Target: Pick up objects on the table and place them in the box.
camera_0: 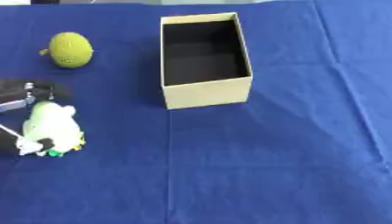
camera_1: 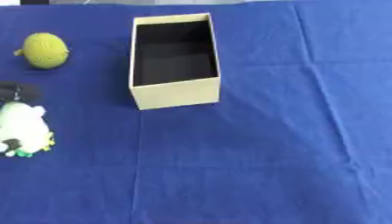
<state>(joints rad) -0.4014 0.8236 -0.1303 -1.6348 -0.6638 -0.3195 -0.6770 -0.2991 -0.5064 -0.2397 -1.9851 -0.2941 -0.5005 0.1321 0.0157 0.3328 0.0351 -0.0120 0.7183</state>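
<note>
Presently we list: one open cream box point(camera_0: 205, 94), dark inside, standing on the blue tablecloth point(camera_0: 268, 166). One yellow-green knitted ball point(camera_0: 70, 49) lies well left of the box. One pale white-green soft toy point(camera_0: 52, 127) sits nearer the left edge, with our left hand point(camera_0: 23, 94) against it; whether its fingers clasp the toy we cannot tell.

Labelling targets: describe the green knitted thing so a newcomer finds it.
Start at the open cardboard box on the blue cloth. Look to its left: the round olive-green knitted toy sits alone. Unlike the pale white-green toy nearer the camera, it is darker and nothing touches it.
</note>
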